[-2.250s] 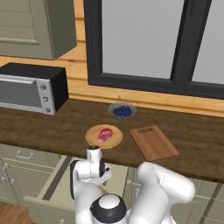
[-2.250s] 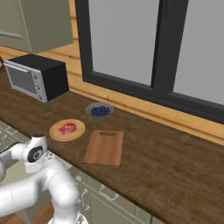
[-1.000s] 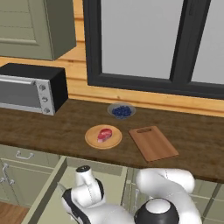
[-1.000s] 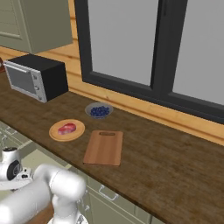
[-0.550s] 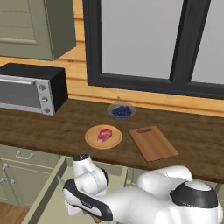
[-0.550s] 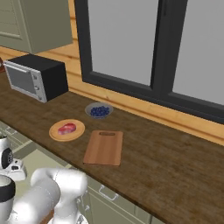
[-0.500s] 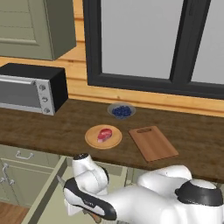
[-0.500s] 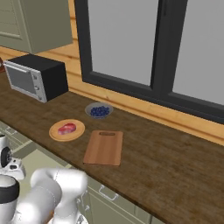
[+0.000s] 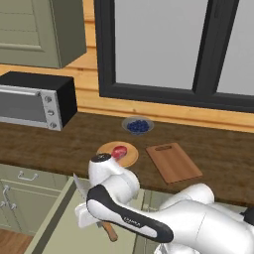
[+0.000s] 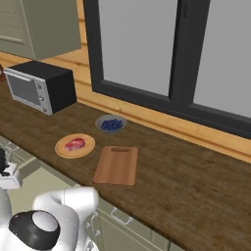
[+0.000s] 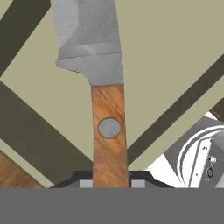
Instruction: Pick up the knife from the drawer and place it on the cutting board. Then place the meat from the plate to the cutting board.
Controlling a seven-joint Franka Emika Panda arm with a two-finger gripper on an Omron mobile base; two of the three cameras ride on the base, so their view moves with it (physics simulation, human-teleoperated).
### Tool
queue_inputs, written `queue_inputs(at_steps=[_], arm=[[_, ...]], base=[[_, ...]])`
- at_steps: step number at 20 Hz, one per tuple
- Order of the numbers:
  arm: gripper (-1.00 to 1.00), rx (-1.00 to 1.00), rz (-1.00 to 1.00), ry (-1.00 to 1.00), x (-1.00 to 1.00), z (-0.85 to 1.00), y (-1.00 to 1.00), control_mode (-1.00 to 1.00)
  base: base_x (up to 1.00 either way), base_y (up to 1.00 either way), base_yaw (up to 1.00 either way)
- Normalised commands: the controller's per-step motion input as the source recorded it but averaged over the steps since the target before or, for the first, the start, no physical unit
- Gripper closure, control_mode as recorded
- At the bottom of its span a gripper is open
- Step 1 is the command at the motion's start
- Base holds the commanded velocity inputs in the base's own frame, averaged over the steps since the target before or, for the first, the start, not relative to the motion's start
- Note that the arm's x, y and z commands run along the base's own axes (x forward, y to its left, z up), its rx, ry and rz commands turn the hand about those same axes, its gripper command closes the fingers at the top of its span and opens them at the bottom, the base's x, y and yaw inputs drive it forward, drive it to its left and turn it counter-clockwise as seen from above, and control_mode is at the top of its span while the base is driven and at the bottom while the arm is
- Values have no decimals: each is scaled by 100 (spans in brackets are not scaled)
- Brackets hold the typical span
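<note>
The knife [image 11: 108, 131] has a grey blade and a brown wooden handle, and my gripper [image 11: 109, 183] is shut on the handle's end. In the left base view the knife [image 9: 80, 184] points its blade up and left over the open drawer [image 9: 54, 233], held in my gripper [image 9: 96, 221]. The reddish-brown cutting board [image 9: 173, 162] lies on the counter to the right of the round plate [image 9: 106, 149], which carries the meat [image 9: 118, 151]. From the right base view the cutting board [image 10: 116, 165], the plate [image 10: 61, 148] and the meat [image 10: 75, 144] lie side by side.
A glass bowl of blue berries [image 9: 137, 125] stands behind the plate. A black and silver toaster oven [image 9: 34, 99] sits at the counter's left. Green drawer fronts [image 9: 20, 198] line the cabinet below, and my own arm arches over the drawer's right side.
The arm has risen, lifting the knife up from the drawer. The jaws have finished closing on the knife's handle, and the blade now stands higher than half a second ago.
</note>
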Motion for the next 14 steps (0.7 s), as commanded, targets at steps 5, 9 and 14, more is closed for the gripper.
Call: queue_inputs(at_steps=[5, 9, 14], arm=[[100, -1, -12, -1, 56, 92, -9, -100], [100, -2, -8, 0, 66, 82, -29, -100], [100, -2, -3, -2, 45, 48, -77, -100]], base=[[0, 0, 0], [0, 0, 0], [0, 0, 0]])
